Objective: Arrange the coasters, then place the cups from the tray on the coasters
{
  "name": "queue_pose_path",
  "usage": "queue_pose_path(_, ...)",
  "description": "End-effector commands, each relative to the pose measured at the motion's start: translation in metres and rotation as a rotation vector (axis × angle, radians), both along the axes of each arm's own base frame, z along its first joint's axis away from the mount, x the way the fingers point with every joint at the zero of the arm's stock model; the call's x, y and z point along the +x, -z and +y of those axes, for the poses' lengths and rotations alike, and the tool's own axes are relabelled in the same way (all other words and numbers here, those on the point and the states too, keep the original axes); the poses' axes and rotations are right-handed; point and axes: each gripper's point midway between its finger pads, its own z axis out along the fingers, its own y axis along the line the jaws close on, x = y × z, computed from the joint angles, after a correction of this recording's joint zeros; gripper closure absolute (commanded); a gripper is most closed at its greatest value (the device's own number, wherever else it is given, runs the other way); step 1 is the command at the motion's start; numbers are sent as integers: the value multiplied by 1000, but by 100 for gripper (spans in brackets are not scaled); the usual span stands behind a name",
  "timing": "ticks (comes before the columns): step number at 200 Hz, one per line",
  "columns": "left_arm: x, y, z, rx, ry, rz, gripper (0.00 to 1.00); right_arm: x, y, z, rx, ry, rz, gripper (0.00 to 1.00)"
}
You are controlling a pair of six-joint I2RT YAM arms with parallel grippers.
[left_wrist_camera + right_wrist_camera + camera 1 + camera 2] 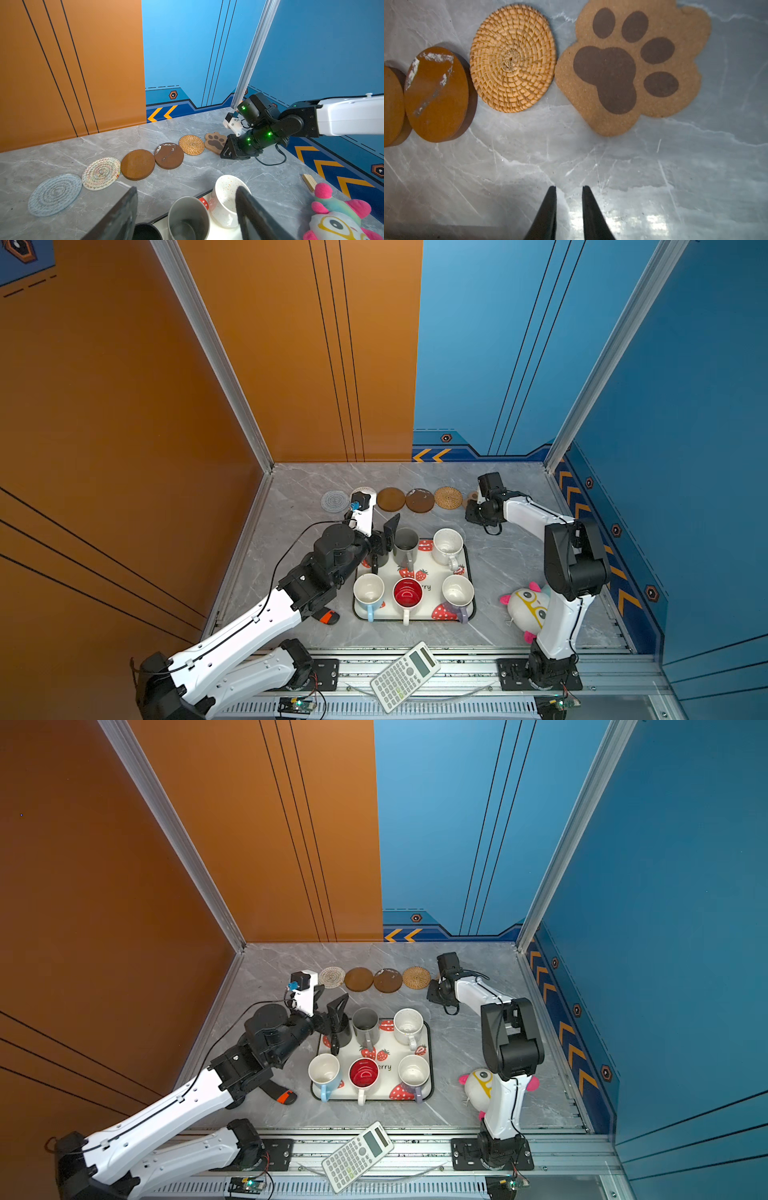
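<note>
**Worktop, tray, cups, coasters and tools, largest first.** The grey marbled worktop (498, 564) is carrying everything. The strawberry-print tray (432, 601) is lying at its middle and holding all six cups. The black mug (341, 1036), grey mug (405, 543) and speckled off-white mug (448, 545) are standing in the far row. The light blue mug (368, 591), red-lined white mug (407, 593) and lavender mug (457, 593) are standing in the near row.

The mugs are looking rigid, glazed, fairly weighty and probably breakable. A pinch across the rim wall or on the handle is seeming the surest hold.

Beyond the tray, six bare coasters are lying in a row:
- grey woven round (335, 501)
- white woven round (101, 173)
- plain brown disc (390, 499)
- scuffed brown disc (419, 500)
- tan woven round (448, 497)
- paw-shaped coaster (629, 68)

These are likely handling as light, thin pieces, best taken at an edge.

The left tool (186, 187) is hovering over the black mug, jaws standing wide apart and gripping nothing. The right tool (569, 187) is hanging near the paw-shaped coaster, jaws narrowly apart and empty.
</note>
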Motion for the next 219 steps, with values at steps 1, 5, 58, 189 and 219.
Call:
queue_pose_path(1,3,3,9,22,-36,-11,25,11,5,-7,-30,24,7,78)
queue_pose_path(5,3,3,9,21,-35,-13,25,11,6,-6,-30,22,12,77)
queue_pose_path(58,8,8,8,32,-37,1,26,19,19,-6,-22,23,41,75)
queue_pose_path(189,10,12,9,28,-42,10,25,22,48,-20,-24,43,110,76)
queue_pose_path(219,10,12,9,28,-43,10,25,27,48,-21,-17,35,108,76)
